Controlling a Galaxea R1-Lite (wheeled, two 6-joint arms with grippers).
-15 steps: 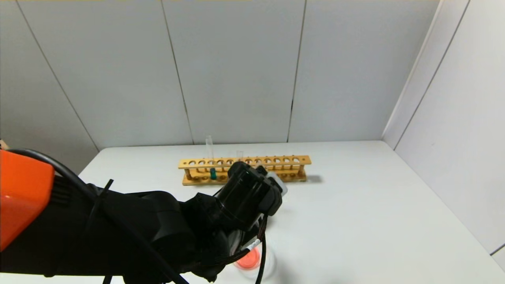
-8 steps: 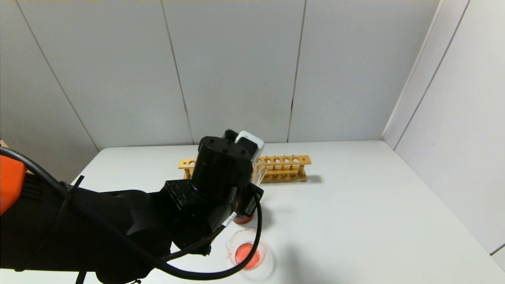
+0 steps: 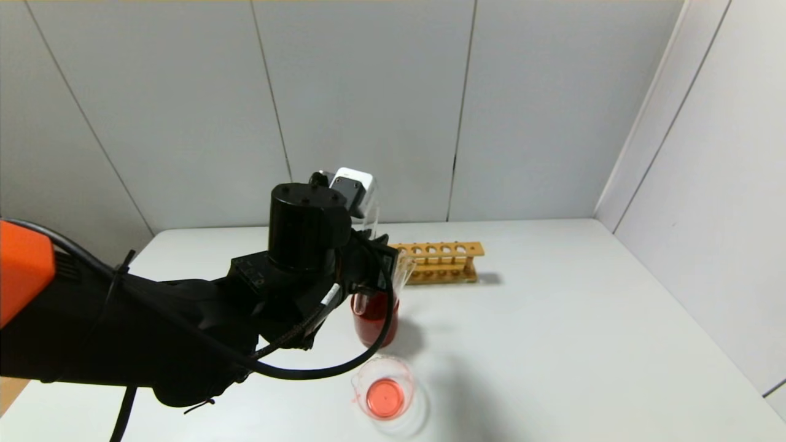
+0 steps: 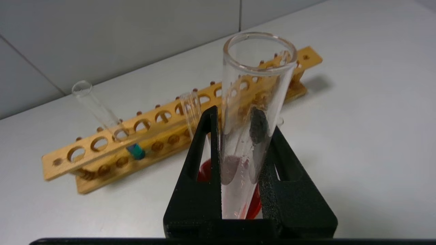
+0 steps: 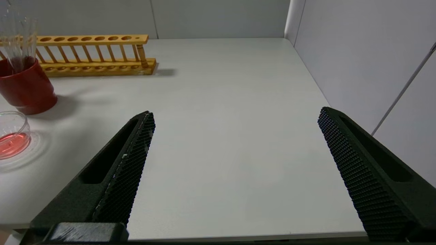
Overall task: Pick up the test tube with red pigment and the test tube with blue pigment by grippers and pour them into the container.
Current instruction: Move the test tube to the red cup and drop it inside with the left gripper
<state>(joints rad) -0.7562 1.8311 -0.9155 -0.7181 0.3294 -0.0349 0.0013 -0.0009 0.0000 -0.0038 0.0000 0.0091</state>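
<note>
My left gripper (image 4: 243, 119) is shut on the test tube with red pigment (image 4: 250, 102). The tube stands nearly upright, mouth up, almost drained, with red traces at its lower end. In the head view the left gripper (image 3: 376, 265) holds it right over the dark red cup (image 3: 374, 322). The container (image 3: 385, 393), a low clear beaker, holds red liquid on the table in front of the cup. The test tube with blue pigment (image 4: 136, 151) leans in the wooden rack (image 4: 170, 119); the arm hides it in the head view. My right gripper (image 5: 235, 136) is open and empty near the table's front edge.
The wooden rack (image 3: 439, 261) stands at the back, with other clear tubes (image 4: 191, 109) in the red cup in front of it. The right wrist view shows the red cup (image 5: 27, 88), the beaker (image 5: 12, 136) and bare white table (image 5: 221, 102). Walls close the back and right.
My left arm has lifted from above the beaker and moved back towards the rack. The tube has turned upright and now sits over the red cup. The beaker is uncovered.
</note>
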